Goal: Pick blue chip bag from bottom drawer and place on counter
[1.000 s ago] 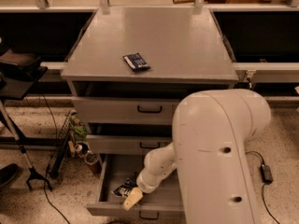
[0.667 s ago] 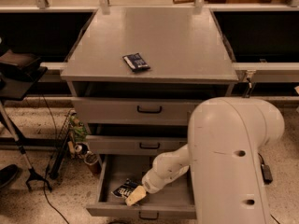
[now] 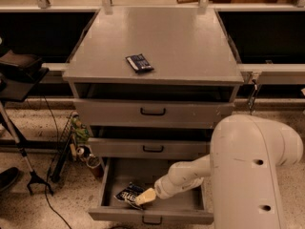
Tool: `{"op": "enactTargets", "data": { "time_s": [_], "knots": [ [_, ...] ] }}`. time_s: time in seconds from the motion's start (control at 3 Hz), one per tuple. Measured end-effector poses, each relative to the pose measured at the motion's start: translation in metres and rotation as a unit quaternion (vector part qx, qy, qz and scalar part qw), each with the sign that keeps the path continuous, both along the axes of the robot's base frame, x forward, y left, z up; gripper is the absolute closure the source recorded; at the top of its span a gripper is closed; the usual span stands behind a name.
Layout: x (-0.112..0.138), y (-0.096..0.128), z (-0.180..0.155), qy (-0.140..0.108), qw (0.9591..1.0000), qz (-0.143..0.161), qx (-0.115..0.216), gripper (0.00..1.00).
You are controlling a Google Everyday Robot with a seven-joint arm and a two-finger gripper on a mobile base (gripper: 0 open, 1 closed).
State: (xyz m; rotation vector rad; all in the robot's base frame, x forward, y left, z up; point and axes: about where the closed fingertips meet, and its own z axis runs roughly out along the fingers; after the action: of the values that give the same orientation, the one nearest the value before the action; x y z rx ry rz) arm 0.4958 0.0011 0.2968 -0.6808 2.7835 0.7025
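gripper (image 3: 146,196) touching blue chip bag (image 3: 126,193), bottom drawer (image 3: 127,173)

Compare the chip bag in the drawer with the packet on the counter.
The chip bag lies crumpled in the bottom drawer; the packet lies flat on the counter. The gripper is at the chip bag; the packet lies untouched. The chip bag shows white patches; the packet looks darker. Both are blue.

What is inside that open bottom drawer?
A blue chip bag lies near the front left, with the robot's claw beside it. The arm covers part of the drawer on the right.
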Motion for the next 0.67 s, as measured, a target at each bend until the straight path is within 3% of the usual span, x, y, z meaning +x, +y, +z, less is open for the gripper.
{"op": "enactTargets", "data": {
  "time_s": [0.33,0.67],
  "knots": [
    [0.011,0.002,-0.019,0.020,0.9994,-0.027,-0.001,0.00],
    [0.022,0.021,-0.034,0.041,0.9984,-0.036,-0.016,0.00]
  ]
}}
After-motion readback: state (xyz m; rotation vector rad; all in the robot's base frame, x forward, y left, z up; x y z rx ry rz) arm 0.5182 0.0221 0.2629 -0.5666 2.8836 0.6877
